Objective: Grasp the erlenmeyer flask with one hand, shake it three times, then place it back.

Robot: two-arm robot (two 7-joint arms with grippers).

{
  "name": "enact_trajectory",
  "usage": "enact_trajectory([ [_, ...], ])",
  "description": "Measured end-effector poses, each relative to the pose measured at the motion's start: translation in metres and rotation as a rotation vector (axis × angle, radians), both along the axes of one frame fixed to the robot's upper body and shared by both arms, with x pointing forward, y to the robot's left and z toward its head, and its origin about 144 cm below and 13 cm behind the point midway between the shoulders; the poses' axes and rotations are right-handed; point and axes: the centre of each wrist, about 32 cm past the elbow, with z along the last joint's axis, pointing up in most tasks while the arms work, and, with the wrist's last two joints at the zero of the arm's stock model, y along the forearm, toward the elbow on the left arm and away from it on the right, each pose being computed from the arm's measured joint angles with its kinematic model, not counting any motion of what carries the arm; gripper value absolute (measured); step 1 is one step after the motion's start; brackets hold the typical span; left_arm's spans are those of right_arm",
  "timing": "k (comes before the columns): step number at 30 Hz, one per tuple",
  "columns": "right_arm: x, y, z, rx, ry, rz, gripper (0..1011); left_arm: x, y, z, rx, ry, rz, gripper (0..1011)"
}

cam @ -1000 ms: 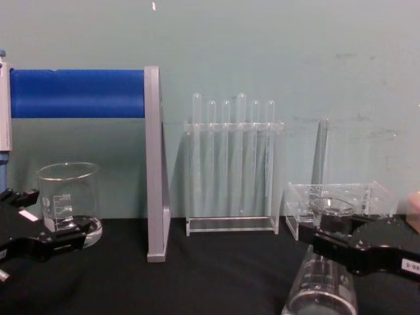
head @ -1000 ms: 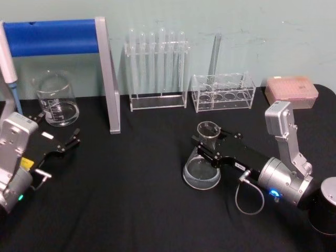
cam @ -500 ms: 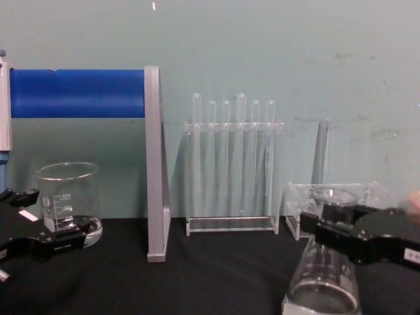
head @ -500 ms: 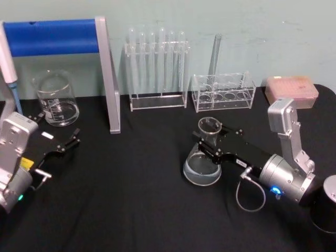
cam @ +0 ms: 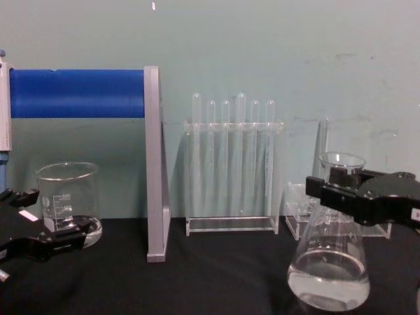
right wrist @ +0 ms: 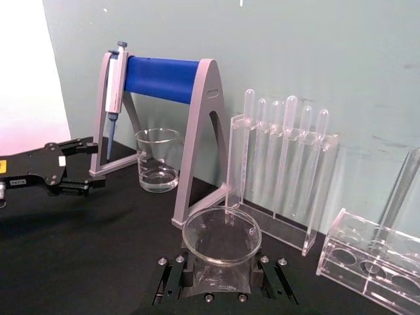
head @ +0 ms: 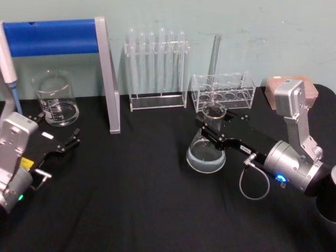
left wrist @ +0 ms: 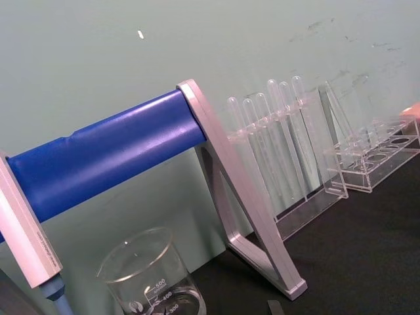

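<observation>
At about 3 o'clock on the black table (head: 131, 199), the right gripper (head: 214, 127) has its jaws clamped round the neck of the upright erlenmeyer flask (head: 206, 153), while the left gripper (head: 55, 131) rests at 9 o'clock, jaws apart, near the beaker (head: 55, 100).

The black-covered table (head: 136, 194) carried along its rear edge a glass beaker (head: 55, 100), a blue-barred pipette stand (head: 107, 79), a loaded test tube rack (head: 156, 68), a second clear rack (head: 223, 93) and a pink box (head: 269, 88).
</observation>
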Motion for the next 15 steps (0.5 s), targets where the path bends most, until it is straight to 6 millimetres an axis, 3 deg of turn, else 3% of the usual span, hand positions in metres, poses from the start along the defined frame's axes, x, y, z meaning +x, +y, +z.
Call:
enact_trajectory([
  [15, -0.0004, -0.0004, 0.0033, 0.003, -0.003, -0.017, 456, 0.0, 0.0, 0.0, 0.0, 0.0, 0.0, 1001],
])
